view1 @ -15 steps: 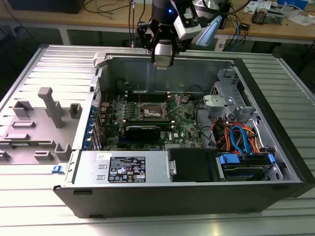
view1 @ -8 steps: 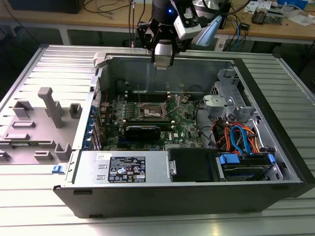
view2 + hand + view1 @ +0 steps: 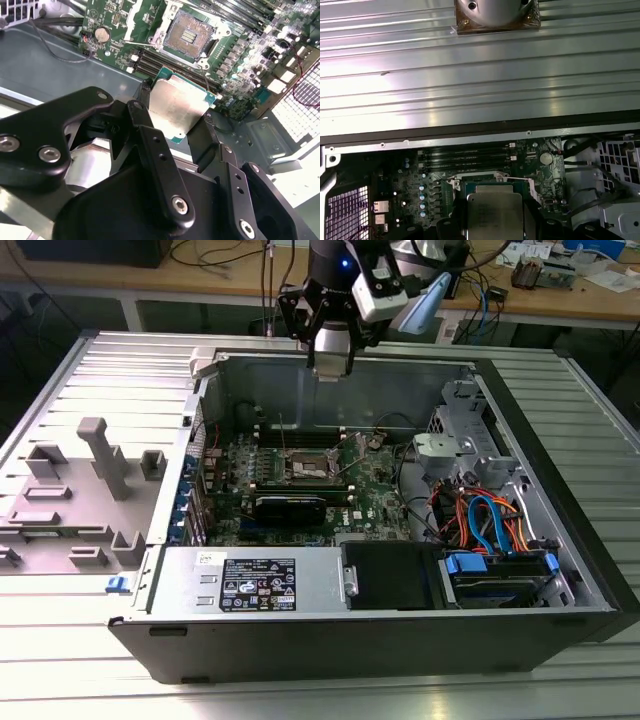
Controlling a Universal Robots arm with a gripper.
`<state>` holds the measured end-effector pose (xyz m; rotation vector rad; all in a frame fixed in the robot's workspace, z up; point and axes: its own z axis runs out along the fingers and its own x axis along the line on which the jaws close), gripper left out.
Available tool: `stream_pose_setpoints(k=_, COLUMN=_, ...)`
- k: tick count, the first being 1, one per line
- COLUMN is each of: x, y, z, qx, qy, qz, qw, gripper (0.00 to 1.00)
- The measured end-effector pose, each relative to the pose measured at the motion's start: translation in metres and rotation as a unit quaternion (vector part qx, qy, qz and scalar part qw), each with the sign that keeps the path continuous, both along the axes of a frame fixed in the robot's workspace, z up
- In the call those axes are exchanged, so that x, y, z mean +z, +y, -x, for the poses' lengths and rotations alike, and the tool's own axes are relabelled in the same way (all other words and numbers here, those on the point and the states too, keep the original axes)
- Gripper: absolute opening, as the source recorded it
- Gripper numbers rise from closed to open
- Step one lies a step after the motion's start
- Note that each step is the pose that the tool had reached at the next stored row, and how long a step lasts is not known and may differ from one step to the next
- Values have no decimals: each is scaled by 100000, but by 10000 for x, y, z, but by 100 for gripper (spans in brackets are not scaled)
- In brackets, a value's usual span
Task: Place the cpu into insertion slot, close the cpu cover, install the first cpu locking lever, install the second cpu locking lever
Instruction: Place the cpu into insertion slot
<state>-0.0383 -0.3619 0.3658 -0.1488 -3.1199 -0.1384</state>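
Gripper [image 3: 176, 119] pinches cpu [image 3: 172, 97] by two edges, held flat; insertion slot [image 3: 303, 466] lies approx 6 o'clock from it in exterior view, well apart.

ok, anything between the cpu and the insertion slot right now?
Nothing visible. The gripper holds the cpu above the motherboard. In the second wrist view the insertion slot lies uncovered, its dark centre exposed, with only open air between chip and slot.

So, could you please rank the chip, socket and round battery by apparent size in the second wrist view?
1. chip, inflated by nearness to the camera
2. socket
3. round battery, clearly smallest
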Motion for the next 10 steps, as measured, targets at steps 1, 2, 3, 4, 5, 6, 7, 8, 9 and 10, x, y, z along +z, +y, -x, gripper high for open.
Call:
stream_pose_setpoints(k=1, x=-5, y=0, z=0, qx=-1120, qy=0, qz=42, qw=99994, gripper=54)
stream_pose_setpoints(k=2, x=-9, y=0, z=0, qx=-1837, qy=-2, qz=67, qw=99983, gripper=54)
stream_pose_setpoints(k=3, x=-12, y=0, z=0, qx=-2396, qy=1, qz=85, qw=99971, gripper=54)
stream_pose_setpoints(k=4, x=-16, y=0, z=0, qx=-3317, qy=0, qz=115, qw=99945, gripper=54)
stream_pose_setpoints(k=5, x=-18, y=0, z=0, qx=-3780, qy=1, qz=127, qw=99928, gripper=54)
stream_pose_setpoints(k=6, x=-21, y=0, z=0, qx=-4324, qy=-2, qz=137, qw=99906, gripper=54)
stream_pose_setpoints(k=7, x=-22, y=-1, z=0, qx=-4990, qy=7, qz=155, qw=99875, gripper=54)
stream_pose_setpoints(k=8, x=-23, y=-1, z=0, qx=-5115, qy=9, qz=156, qw=99869, gripper=54)
stream_pose_setpoints(k=9, x=-23, y=-1, z=0, qx=-5159, qy=8, qz=155, qw=99867, gripper=54)
stream_pose_setpoints(k=10, x=-24, y=0, z=0, qx=-5176, qy=3, qz=149, qw=99866, gripper=54)
